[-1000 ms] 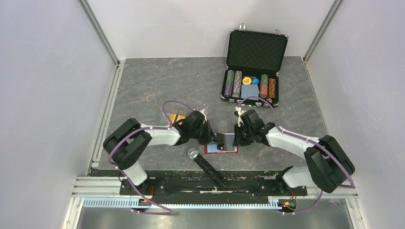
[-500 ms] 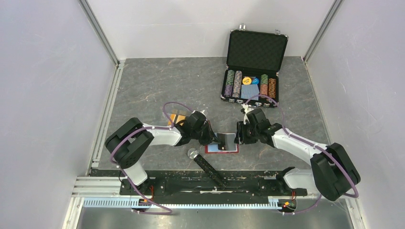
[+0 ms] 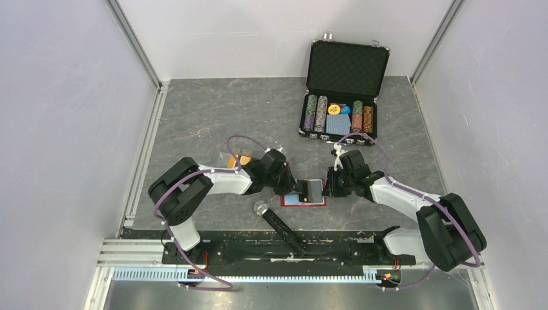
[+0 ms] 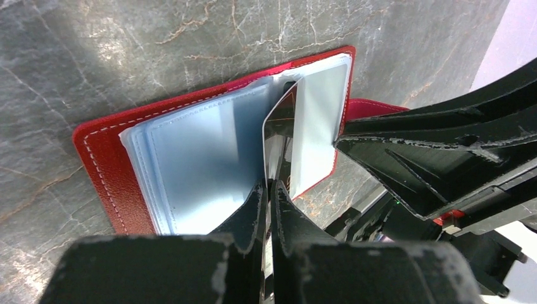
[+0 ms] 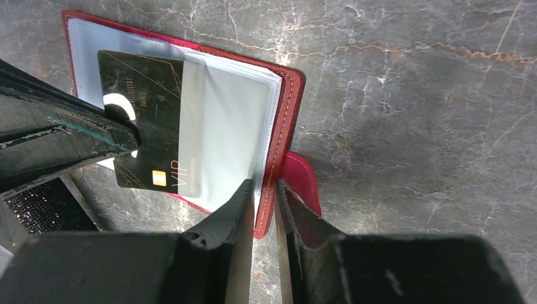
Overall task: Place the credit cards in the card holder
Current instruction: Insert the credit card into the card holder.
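The red card holder (image 3: 302,201) lies open on the table between my two grippers, blue-grey sleeves (image 4: 196,158) facing up. My left gripper (image 4: 268,189) is shut on a black credit card (image 5: 149,136), whose far end sits inside the right-hand sleeve. From the other side, my right gripper (image 5: 266,190) has its jaws closed to a narrow gap over the holder's right cover edge (image 5: 286,120), beside the closing tab (image 5: 301,180). An orange credit card (image 3: 240,159) lies on the table behind my left arm, partly hidden.
An open black poker-chip case (image 3: 344,90) with chips and a blue deck stands at the back right. A black rod with a round silver end (image 3: 276,221) lies near the front edge, just below the holder. Grey walls enclose the table.
My left gripper has pushed to the right with the black card, which now lies lower over the holder. The right gripper shifted right, opened briefly and is now closing again on the holder's edge.
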Robot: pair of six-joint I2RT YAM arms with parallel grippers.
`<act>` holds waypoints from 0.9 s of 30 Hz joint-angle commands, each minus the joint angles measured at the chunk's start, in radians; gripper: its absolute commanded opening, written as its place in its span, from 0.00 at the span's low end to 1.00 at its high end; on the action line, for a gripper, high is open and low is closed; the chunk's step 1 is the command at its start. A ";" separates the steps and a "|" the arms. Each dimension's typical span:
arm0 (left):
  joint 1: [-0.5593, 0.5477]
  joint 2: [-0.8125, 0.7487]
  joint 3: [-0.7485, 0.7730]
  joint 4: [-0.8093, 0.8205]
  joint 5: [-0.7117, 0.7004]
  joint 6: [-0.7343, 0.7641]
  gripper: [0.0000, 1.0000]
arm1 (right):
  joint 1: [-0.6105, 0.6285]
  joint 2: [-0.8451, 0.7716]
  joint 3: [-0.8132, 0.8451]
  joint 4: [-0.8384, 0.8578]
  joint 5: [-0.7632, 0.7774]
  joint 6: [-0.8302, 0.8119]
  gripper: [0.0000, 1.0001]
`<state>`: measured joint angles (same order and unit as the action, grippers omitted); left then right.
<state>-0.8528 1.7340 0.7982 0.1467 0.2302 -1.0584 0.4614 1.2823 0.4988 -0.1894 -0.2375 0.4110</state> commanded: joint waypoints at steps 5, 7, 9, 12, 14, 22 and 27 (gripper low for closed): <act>-0.031 0.069 0.071 -0.135 -0.058 0.017 0.16 | -0.012 0.006 -0.045 0.039 -0.055 0.004 0.13; -0.035 0.083 0.093 -0.162 -0.058 0.026 0.19 | -0.013 0.002 -0.044 0.038 -0.059 0.005 0.12; -0.040 0.098 0.114 -0.186 -0.056 0.034 0.21 | -0.014 -0.002 -0.045 0.039 -0.063 0.006 0.11; -0.046 0.117 0.142 -0.195 -0.046 0.042 0.23 | -0.016 -0.004 -0.045 0.039 -0.069 0.006 0.10; -0.050 0.126 0.158 -0.200 -0.043 0.044 0.24 | -0.015 -0.005 -0.045 0.040 -0.073 0.007 0.10; -0.067 0.165 0.235 -0.229 -0.026 0.065 0.27 | -0.015 -0.012 -0.045 0.049 -0.095 0.013 0.08; -0.077 0.195 0.292 -0.275 -0.013 0.104 0.33 | -0.016 -0.019 -0.044 0.049 -0.098 0.013 0.08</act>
<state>-0.9005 1.8744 1.0405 -0.0898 0.2192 -1.0256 0.4358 1.2743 0.4728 -0.1509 -0.2726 0.4110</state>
